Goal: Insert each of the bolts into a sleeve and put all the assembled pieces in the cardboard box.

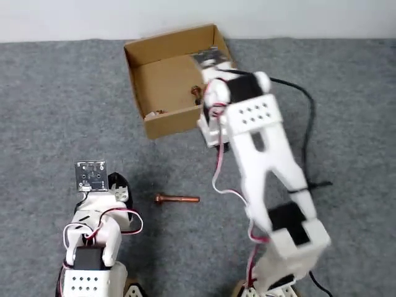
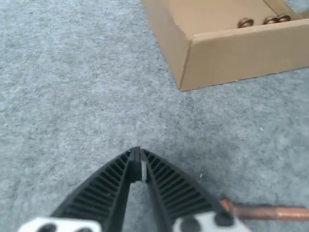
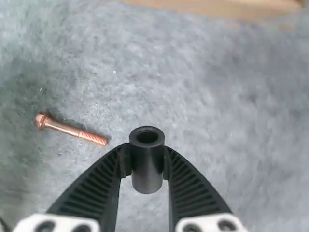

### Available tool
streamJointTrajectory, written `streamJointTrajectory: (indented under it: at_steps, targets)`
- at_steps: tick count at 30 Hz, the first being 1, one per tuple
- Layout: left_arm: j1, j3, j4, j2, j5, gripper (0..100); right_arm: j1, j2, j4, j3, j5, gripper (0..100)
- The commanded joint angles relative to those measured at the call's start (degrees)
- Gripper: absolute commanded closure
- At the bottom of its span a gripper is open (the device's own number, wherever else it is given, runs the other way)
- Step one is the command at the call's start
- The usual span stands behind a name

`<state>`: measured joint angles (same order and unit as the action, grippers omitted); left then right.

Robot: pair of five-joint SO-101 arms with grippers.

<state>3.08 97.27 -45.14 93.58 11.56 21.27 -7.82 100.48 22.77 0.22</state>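
While the right claw grips a sleeve (black), the left claw is clenched near a bolt.

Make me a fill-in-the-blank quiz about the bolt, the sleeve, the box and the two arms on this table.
1. The right arm's jaws are shut on a black ____.
2. One copper-coloured ____ lies loose on the grey carpet.
3. The left arm's jaws are ____ and hold nothing.
4. Several copper pieces lie inside the cardboard ____.

Missing words: sleeve; bolt; shut; box.
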Motion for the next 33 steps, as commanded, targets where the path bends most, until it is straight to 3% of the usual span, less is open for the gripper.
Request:
streamJointTrajectory:
  at_steps: [1, 5, 9, 14, 23, 33]
  targets:
    - [0.1, -1.0, -0.6, 0.7, -0.3, 99, -3.2, 11.6, 2.4, -6.9, -8.4, 99.0]
    - [-0.4, -7.0, -2.7, 0.6, 0.3, 99, -7.4, 21.0, 2.3, -16.5, -15.5, 99.0]
    - [-2.6, -15.8, -8.3, 0.2, 8.0, 99, -11.6, 29.9, 2.3, -23.8, -22.7, 99.0]
    - [-7.6, -24.9, -15.8, -3.6, 14.8, 99, -15.9, 39.7, 2.2, -32.4, -25.8, 99.0]
    - [-16.9, -40.7, -22.9, -30.5, 25.8, 99, -22.1, 52.6, 1.1, -48.5, -26.5, 99.0]
    - [-17.8, -48.4, -26.9, -58.8, 28.3, 99, -26.6, 65.2, -0.2, -57.6, -26.2, 99.0]
